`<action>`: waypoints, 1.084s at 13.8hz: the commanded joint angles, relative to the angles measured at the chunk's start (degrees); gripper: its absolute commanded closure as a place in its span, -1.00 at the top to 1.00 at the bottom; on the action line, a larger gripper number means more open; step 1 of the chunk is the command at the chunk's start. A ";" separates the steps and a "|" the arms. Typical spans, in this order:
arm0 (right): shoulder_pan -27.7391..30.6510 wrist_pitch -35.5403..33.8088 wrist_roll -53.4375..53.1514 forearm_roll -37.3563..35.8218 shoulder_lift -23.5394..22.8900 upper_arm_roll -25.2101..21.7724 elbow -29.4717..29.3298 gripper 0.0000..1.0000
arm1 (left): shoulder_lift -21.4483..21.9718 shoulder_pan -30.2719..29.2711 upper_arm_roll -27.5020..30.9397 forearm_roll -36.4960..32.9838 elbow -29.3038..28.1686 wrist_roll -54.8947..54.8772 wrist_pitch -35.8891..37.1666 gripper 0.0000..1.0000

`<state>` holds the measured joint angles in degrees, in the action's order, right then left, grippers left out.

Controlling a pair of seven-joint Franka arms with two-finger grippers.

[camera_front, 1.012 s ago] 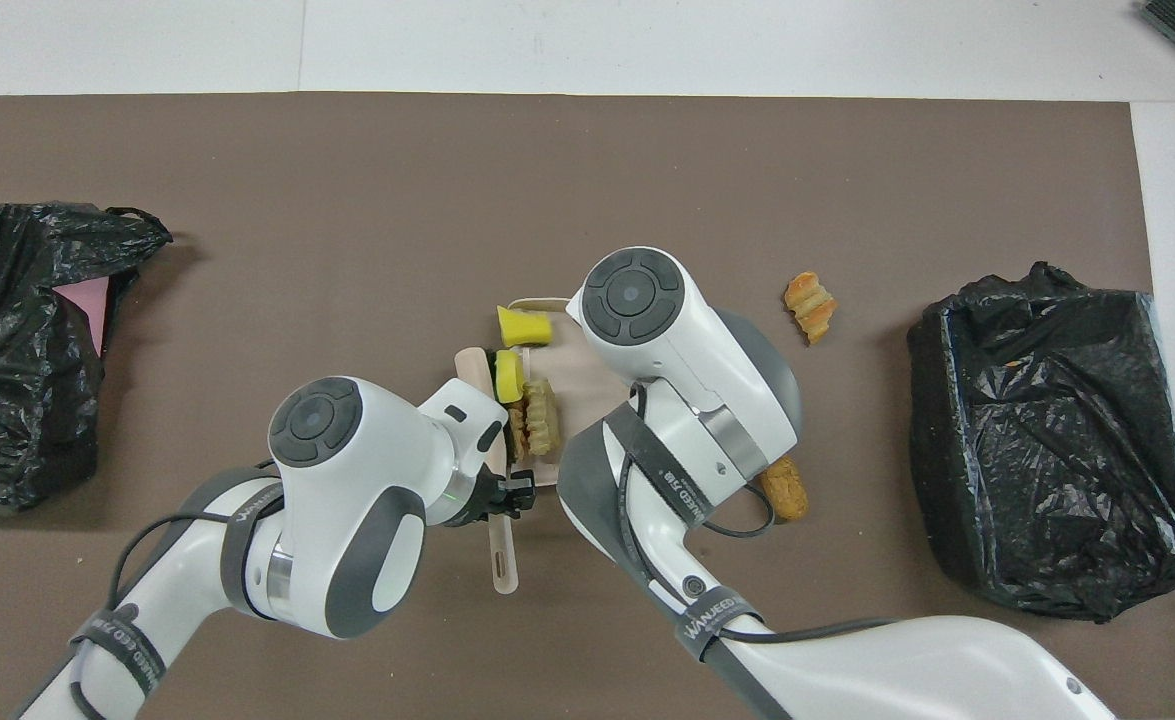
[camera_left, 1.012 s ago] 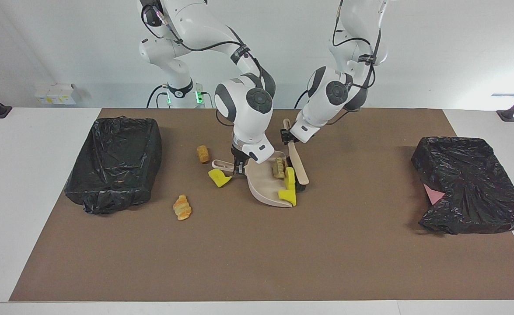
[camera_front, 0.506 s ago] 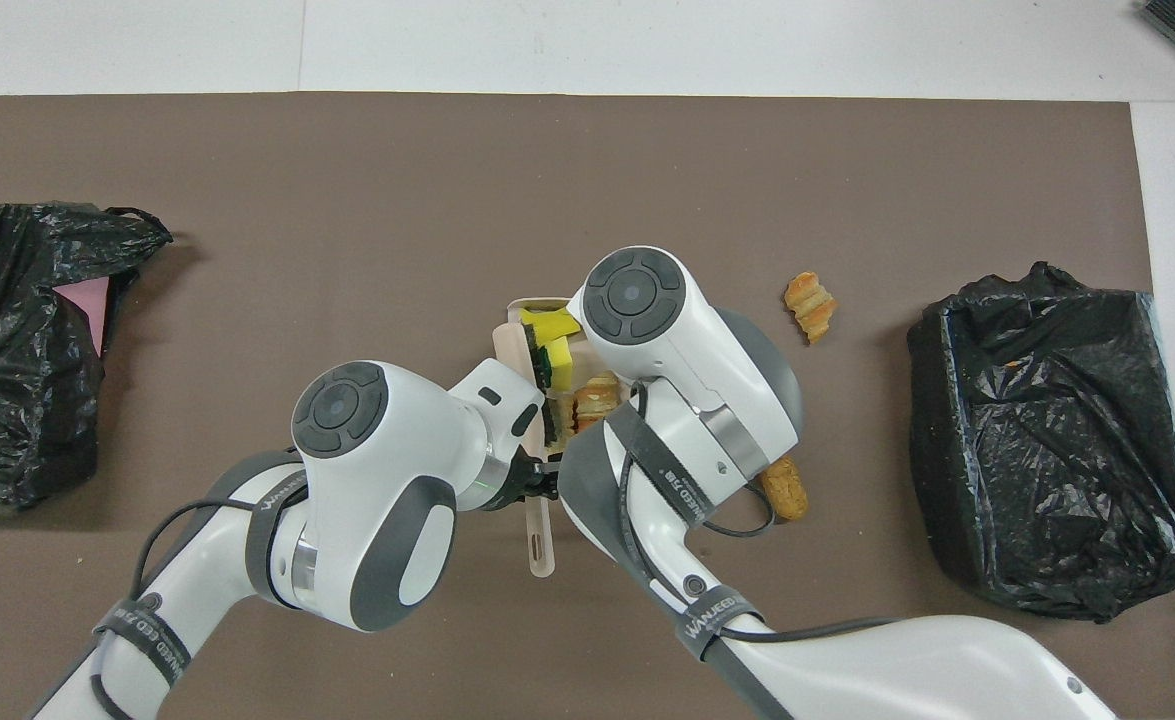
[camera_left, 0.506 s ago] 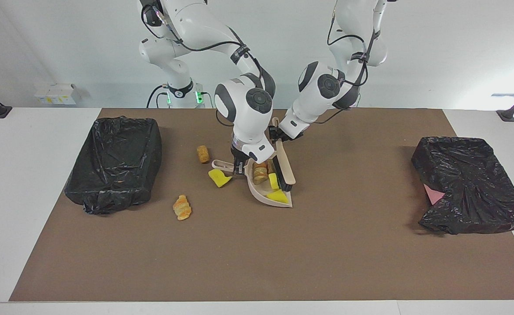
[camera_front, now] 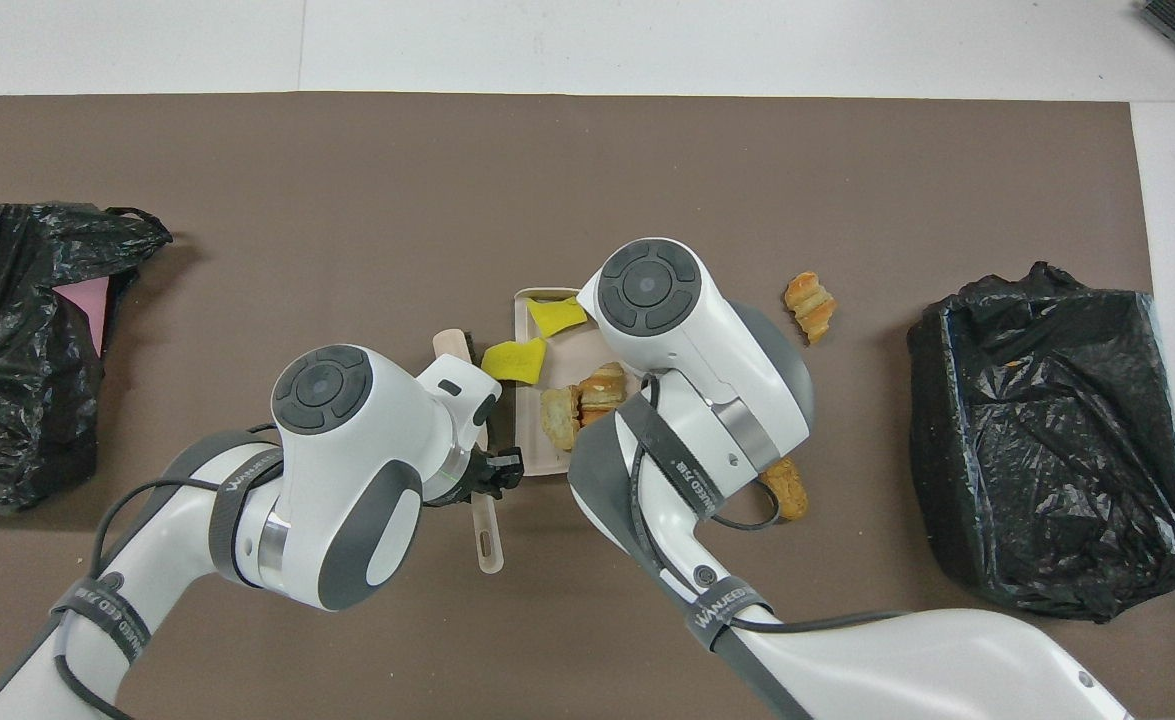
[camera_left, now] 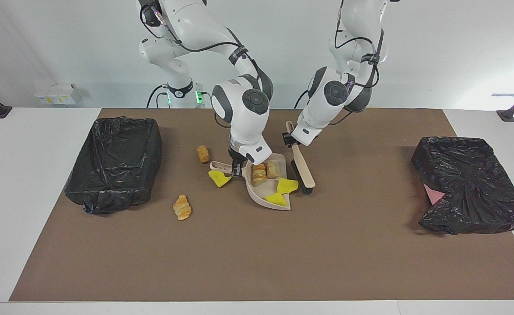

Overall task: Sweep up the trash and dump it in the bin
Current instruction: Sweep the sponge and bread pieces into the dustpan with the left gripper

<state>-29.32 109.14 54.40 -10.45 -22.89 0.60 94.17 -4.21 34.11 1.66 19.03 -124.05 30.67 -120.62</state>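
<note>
- Beige plastic dustpan (camera_left: 265,192) (camera_front: 530,400) was tilted on the brown mat (camera_left: 257,258) (camera_front: 347,180) near the middle of the table, its looped handle raised and pointing toward the right arm's end.
- The right gripper (camera_left: 237,167) was clamped on that handle, well above the mat; the overhead view hid it under the arm.
- The left gripper (camera_left: 289,139) (camera_front: 487,473) was clenched on the pale wooden handle of a black-bristled hand brush (camera_left: 302,168) (camera_front: 482,520), whose bristle end rested on the mat just beside the pan's rim.
- Inside the pan sat two tan bread-like chunks (camera_left: 266,171) (camera_front: 579,403) side by side toward the robots' end.
- Two yellow sponge pieces (camera_left: 283,191) (camera_front: 535,338) lay at the pan's open end, one overlapping the rim beside the brush.
- A third yellow sponge wedge (camera_left: 218,178) lay on the mat, below the pan's handle.
- A small golden bread roll (camera_left: 203,153) (camera_front: 785,490) lay on the mat, nearer to the robots than that wedge.
- A croissant-shaped pastry (camera_left: 182,207) (camera_front: 810,305) lay farther from the robots, between the pan and one bin.
- A black-bagged bin (camera_left: 114,164) (camera_front: 1047,440) stood at the right arm's end.
- A second black-bagged bin (camera_left: 471,183) (camera_front: 17,350) stood at the left arm's end, with a pink scrap (camera_left: 434,194) (camera_front: 87,305) showing at its edge.
</note>
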 commanded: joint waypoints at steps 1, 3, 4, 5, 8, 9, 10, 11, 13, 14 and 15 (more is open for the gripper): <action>0.67 0.55 -1.66 -0.18 0.21 0.45 -0.21 -1.00 | 2.80 -0.19 -0.16 -1.36 -2.95 1.49 0.74 -1.00; 0.67 0.64 -1.66 -0.18 0.21 0.45 -0.21 -1.00 | 3.95 -0.62 -0.16 -2.07 -4.79 1.76 0.83 -1.00; 0.67 0.55 -1.66 -0.18 0.30 0.45 -0.21 -1.00 | 4.21 -0.63 -0.16 -2.07 -5.24 2.19 0.57 -1.00; 0.67 0.55 -1.66 -0.18 0.30 0.54 -0.21 -1.00 | 4.13 -0.71 -0.25 -2.15 -5.24 2.11 -0.39 -1.00; 0.67 0.55 -1.66 -0.18 0.30 0.45 -0.12 -1.00 | 3.16 -0.02 -0.51 -2.15 -4.89 -0.87 -3.91 -1.00; 0.67 0.55 -1.66 -0.18 0.30 0.45 -0.21 -1.00 | 2.72 0.34 -0.60 -2.07 -4.98 -2.10 -4.87 -1.00; 0.67 0.55 -1.66 -0.18 0.38 0.45 -0.21 -1.00 | 2.37 0.51 -0.69 -1.98 -4.98 -4.46 -5.32 -1.00; 1.02 0.55 -1.66 -0.18 0.39 0.54 -0.21 -1.00 | 2.37 0.60 -0.86 -1.11 -4.80 -7.79 -5.41 -1.00; 1.20 0.55 -1.66 -0.18 0.47 0.54 -0.12 -1.00 | 2.37 2.00 -1.13 1.26 -4.54 -12.46 -5.50 -1.00; 1.20 0.55 -1.57 -0.18 0.47 0.54 -0.12 -1.00 | 2.37 2.97 -1.13 3.53 -4.36 -14.83 -5.59 -1.00; 1.37 0.46 -1.57 -0.18 0.56 0.54 -0.12 -1.00 | 2.28 3.50 -1.13 5.65 -3.84 -16.68 -5.50 -1.00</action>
<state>-28.71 109.17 54.34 -10.45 -22.88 0.59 94.07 -2.38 35.67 0.16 21.74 -127.81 17.54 -124.86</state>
